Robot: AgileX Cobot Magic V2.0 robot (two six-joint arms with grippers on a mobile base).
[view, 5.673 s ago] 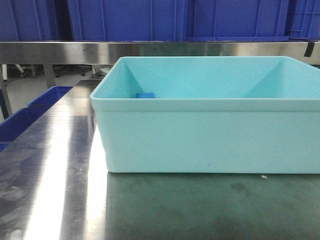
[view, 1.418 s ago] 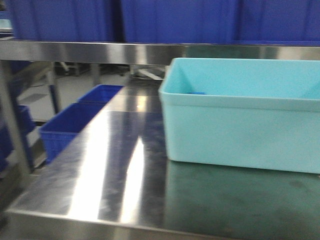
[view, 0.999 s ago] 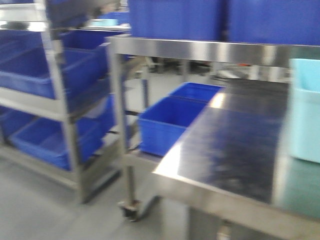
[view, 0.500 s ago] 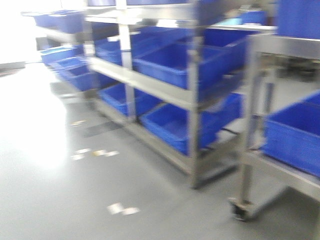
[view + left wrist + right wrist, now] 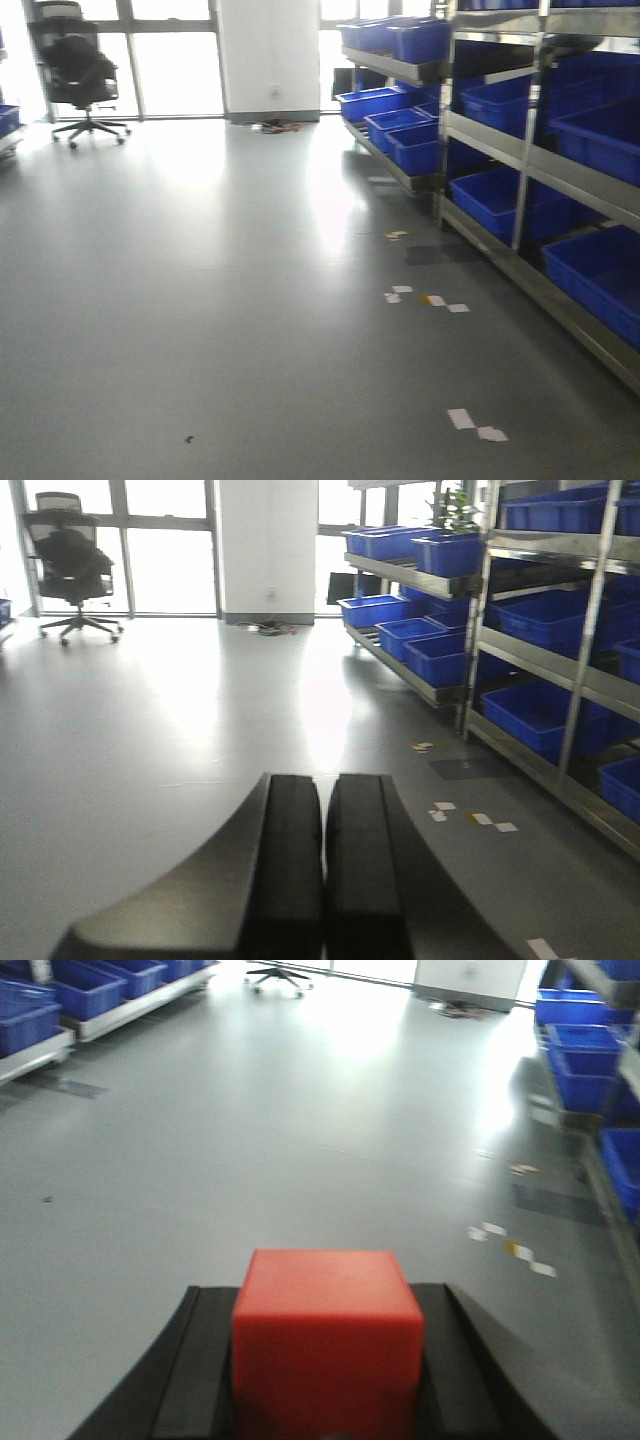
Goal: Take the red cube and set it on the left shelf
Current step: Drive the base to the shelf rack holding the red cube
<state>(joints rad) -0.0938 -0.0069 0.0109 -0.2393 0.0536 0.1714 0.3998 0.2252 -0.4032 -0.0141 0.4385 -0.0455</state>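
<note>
From my remote station, the front camera looks across a wide grey floor (image 5: 200,300): at far left a black office chair (image 5: 82,72) stands before bright windows (image 5: 175,55), a white pillar (image 5: 268,55) rises at centre, and scraps of pale tape (image 5: 475,425) dot the floor toward the right. Along the right edge run steel racks (image 5: 520,160) loaded with blue crates (image 5: 500,200); I cannot tell from here which level is the left shelf of the task. My left gripper (image 5: 322,880), seen from its wrist camera, has its two black fingers (image 5: 290,870) pressed together with nothing between them, pointing over the same floor toward the chair and the racks (image 5: 580,660). My right gripper (image 5: 325,1380) is clamped on the red cube (image 5: 325,1345), which sits between its black fingers (image 5: 195,1370), raised above the floor, with blue crates (image 5: 80,990) in a row at upper left and more (image 5: 585,1045) at upper right.
</note>
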